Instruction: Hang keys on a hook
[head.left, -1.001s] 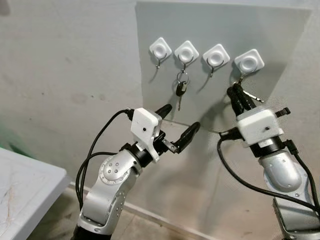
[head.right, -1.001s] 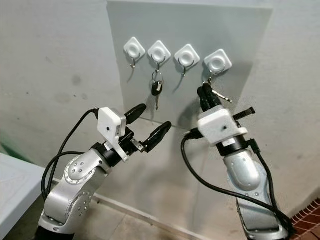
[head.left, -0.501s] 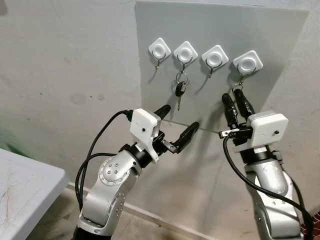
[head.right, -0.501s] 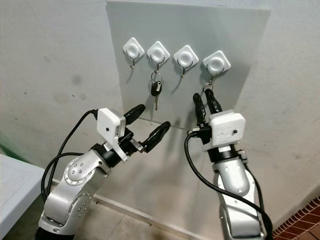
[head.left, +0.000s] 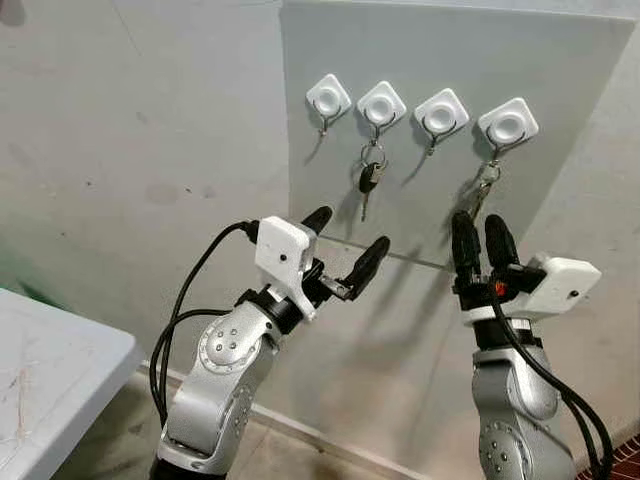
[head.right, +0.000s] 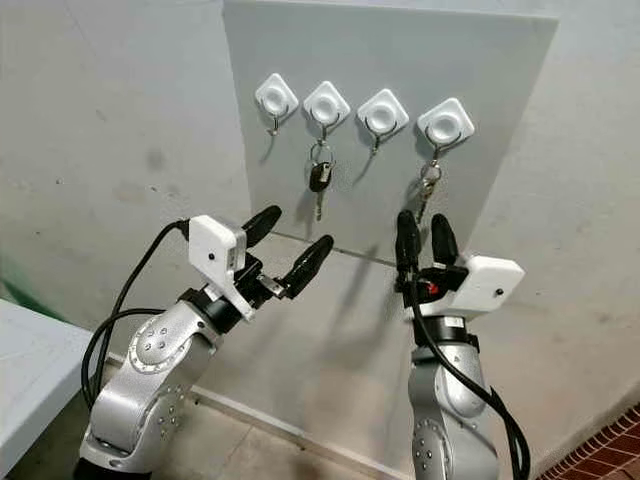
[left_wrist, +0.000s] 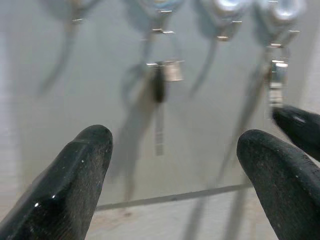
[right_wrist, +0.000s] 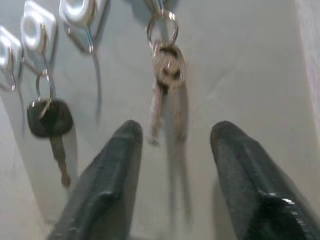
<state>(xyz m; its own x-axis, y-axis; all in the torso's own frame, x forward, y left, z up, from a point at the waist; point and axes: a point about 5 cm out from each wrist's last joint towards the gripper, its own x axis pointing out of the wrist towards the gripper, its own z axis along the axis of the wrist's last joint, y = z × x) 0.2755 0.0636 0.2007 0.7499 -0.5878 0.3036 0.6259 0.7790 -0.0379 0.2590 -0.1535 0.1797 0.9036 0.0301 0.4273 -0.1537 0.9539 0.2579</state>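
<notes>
Small silver keys on a ring dangle from the rightmost white square hook; right gripper just below, fingers parted, empty; left gripper spread wide.

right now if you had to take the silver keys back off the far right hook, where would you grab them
Probably the silver keys by their flat blades, just under the ring, coming from straight below. They hang free and vertical from the far right hook, and the right gripper sits open beneath them with its fingers pointing towards the wall, so a short rise and pinch should do.
</notes>
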